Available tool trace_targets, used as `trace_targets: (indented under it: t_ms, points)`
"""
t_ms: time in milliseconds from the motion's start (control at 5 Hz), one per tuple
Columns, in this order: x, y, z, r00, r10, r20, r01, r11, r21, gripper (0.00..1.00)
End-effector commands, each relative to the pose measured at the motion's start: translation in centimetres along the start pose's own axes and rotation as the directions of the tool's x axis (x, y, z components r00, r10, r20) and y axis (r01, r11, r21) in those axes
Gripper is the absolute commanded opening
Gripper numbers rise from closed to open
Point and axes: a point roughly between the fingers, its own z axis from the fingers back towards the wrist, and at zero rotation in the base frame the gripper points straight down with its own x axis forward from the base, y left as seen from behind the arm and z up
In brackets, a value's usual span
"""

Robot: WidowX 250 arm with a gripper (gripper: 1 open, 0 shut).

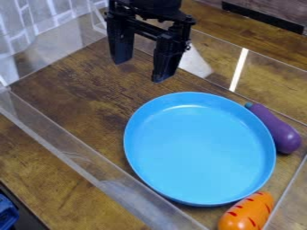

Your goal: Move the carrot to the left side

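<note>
The carrot is a small orange toy with darker stripes, lying at the bottom right just off the near edge of the blue plate; its leafy top runs out of the picture. My gripper hangs at the top of the view, pointing down, well above and to the left of the plate. Its two black fingers stand apart and open, with nothing between them. It is far from the carrot.
A purple eggplant lies against the plate's right rim. A clear low wall borders the wooden table on the left and front. Bare wood stretches left of the plate.
</note>
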Motion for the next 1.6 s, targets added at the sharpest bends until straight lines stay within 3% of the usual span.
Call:
trace_targets:
  t_ms: [0, 400, 800, 1000, 1200, 1400]
  points:
    - [0.3, -0.6, -1.3, 1.0, -0.005, -0.013, 0.005, 1.0, 0.0, 1.0]
    - [0.3, -1.9, -2.1, 0.992, -0.119, -0.031, 0.119, 0.993, 0.002, 1.0]
    - [-0.1, -3.9, -2.8, 0.964, -0.262, -0.048, 0.263, 0.965, 0.002, 1.0]
    - [-0.7, -6.3, -3.0, 0.978, -0.206, -0.041, 0.206, 0.979, -0.016, 1.0]
    - [-1.1, -10.6, -3.8, 0.988, -0.154, -0.011, 0.154, 0.987, -0.045, 1.0]
    - [-0.2, -14.4, -4.0, 0.988, -0.151, -0.004, 0.151, 0.986, -0.066, 1.0]
